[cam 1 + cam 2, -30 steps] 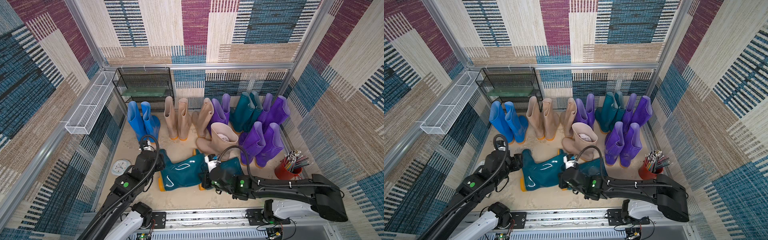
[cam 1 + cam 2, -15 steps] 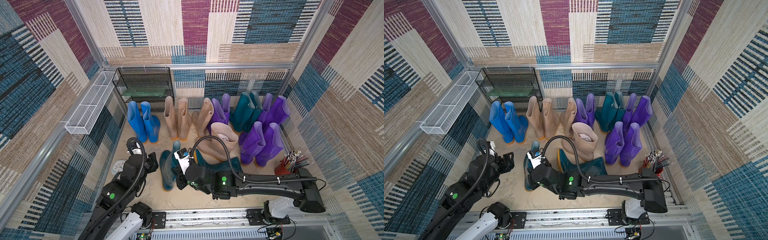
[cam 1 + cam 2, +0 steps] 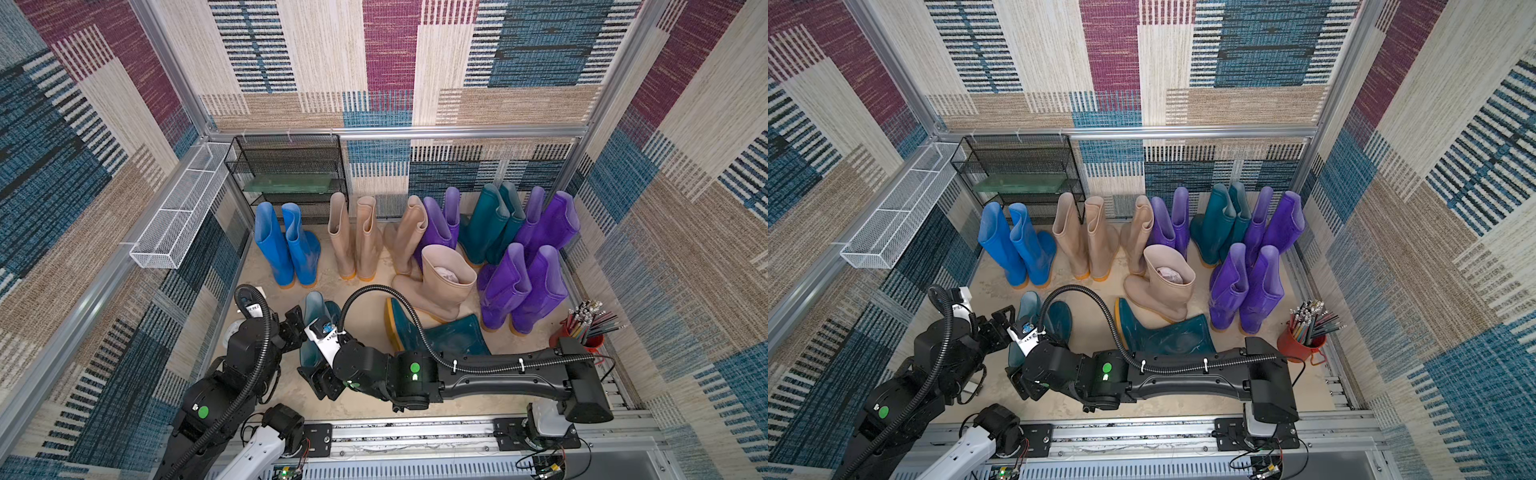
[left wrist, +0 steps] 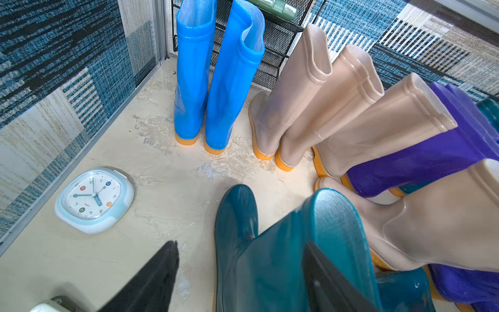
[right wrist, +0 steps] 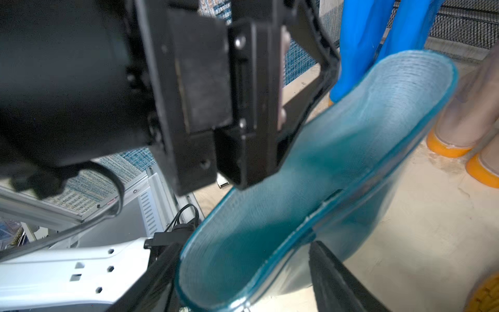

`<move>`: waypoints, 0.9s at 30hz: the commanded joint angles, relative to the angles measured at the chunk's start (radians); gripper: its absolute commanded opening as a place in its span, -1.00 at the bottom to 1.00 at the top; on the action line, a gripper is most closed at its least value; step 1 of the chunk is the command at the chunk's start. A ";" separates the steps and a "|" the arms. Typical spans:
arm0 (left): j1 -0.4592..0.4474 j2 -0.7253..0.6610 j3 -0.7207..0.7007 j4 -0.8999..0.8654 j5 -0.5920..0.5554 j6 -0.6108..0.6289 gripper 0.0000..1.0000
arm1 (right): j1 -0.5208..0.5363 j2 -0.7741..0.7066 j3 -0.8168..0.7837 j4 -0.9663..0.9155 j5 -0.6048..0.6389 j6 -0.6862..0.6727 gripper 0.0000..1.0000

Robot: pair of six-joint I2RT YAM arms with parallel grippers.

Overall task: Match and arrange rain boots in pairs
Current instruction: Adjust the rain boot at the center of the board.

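The dark teal boot [image 3: 313,305] stands upright near the table's front edge, toward its left corner, toe pointing at the blue pair [image 3: 299,253]; my right jaws stand wide, either side of its mouth; my left jaws are wide too, one finger in front of the shaft, the other [image 4: 154,278] clear of it to the left; a second teal boot [image 3: 457,332] lies on its side near the front edge's middle.
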 commanded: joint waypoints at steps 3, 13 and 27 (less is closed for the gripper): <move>0.001 0.034 0.039 -0.017 0.015 0.054 0.59 | 0.001 -0.112 -0.028 -0.001 0.051 -0.012 0.72; 0.002 0.154 0.133 0.009 0.211 0.098 0.69 | -0.132 -0.371 -0.225 0.019 0.073 0.018 0.84; -0.003 0.381 0.214 -0.027 0.266 0.232 1.00 | -0.328 -0.778 -0.720 -0.321 0.266 0.713 0.90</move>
